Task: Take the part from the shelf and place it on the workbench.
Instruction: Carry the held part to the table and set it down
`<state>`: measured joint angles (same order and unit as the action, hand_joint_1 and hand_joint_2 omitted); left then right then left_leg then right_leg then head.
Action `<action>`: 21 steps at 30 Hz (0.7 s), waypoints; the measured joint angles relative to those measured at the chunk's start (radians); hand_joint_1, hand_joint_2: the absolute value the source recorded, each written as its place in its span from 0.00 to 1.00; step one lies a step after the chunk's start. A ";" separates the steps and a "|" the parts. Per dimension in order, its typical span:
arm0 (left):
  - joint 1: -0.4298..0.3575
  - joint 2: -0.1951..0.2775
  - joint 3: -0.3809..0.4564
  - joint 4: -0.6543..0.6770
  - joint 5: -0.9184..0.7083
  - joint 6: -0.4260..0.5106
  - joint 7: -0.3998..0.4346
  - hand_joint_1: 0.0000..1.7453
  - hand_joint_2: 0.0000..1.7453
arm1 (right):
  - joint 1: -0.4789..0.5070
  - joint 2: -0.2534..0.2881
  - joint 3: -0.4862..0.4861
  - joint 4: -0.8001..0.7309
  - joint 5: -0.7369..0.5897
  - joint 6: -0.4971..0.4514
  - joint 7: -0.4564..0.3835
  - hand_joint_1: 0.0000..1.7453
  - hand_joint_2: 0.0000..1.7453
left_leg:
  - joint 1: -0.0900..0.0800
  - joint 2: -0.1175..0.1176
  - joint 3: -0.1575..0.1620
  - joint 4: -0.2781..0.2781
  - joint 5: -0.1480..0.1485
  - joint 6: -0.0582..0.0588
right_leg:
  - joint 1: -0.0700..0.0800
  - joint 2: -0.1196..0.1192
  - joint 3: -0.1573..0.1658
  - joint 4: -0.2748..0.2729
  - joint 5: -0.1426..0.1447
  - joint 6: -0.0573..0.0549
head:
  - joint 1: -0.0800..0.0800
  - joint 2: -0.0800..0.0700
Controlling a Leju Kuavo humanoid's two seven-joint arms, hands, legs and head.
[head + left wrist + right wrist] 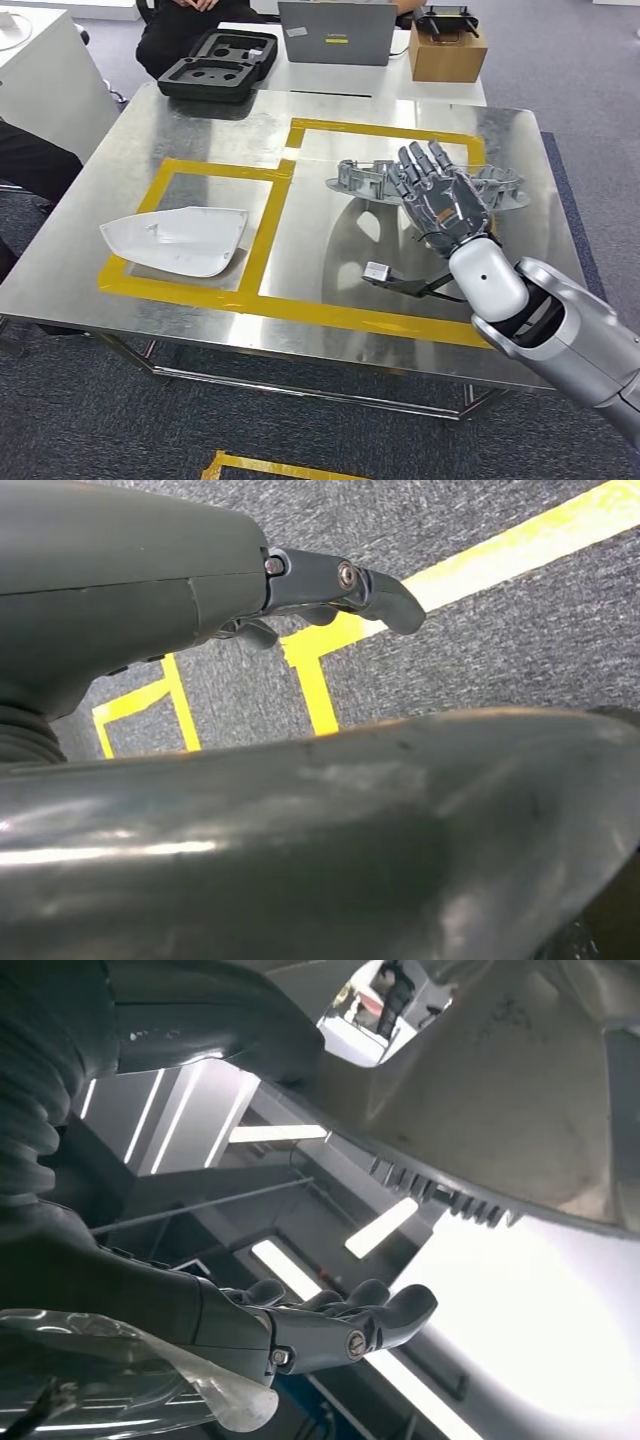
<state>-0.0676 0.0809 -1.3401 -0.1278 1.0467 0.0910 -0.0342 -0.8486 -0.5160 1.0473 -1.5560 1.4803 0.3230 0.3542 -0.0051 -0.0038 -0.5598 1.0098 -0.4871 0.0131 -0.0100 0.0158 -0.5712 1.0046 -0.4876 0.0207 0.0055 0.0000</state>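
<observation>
Right robot hand (445,205) holding metal part (362,180) over workbench (226,120).

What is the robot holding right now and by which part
The grey metal part, by the right hand. The right hand holds the metal part over the workbench; the left hand is empty.

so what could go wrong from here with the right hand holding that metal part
The right hand holds the grey metal part above the right-hand taped box on the workbench. If the fingers catch one of its openings as the hand lets go, the part could be dragged over the yellow tape. The robot's own thin dark cable hangs just under the wrist, so a low withdrawal might sweep it along the table.
</observation>
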 joint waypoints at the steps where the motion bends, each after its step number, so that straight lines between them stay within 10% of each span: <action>1: 0.000 0.000 0.000 0.000 0.000 0.000 -0.001 0.00 0.00 | 0.005 0.001 -0.005 -0.004 0.020 -0.029 0.002 0.00 1.00 | 0.000 0.000 0.000 0.000 0.000 0.000 | 0.000 0.000 0.000 0.000 0.000 0.000 | 0.000 0.000; 10: -0.012 0.000 -0.019 0.000 -0.019 -0.003 -0.005 0.00 0.00 | 0.031 0.012 -0.007 -0.029 0.091 -0.386 0.219 0.00 1.00 | 0.000 0.000 0.000 0.000 0.000 0.000 | 0.000 0.000 0.000 0.000 0.000 0.000 | 0.000 0.000; 21: -0.019 0.000 -0.030 0.000 -0.021 -0.003 -0.005 0.00 0.00 | 0.031 0.012 0.042 -0.029 0.091 -0.418 0.251 0.00 1.00 | 0.000 0.000 0.000 0.000 0.000 0.000 | 0.000 0.000 0.000 0.000 0.000 0.000 | 0.000 0.000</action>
<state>-0.0867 0.0805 -1.3701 -0.1278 1.0255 0.0877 -0.0393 -0.8180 -0.5043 1.0890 -1.5854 1.5712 -0.0955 0.6051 -0.0051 -0.0037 -0.5599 1.0099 -0.4870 0.0131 -0.0101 0.0160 -0.5711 1.0046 -0.4875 0.0209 0.0056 0.0000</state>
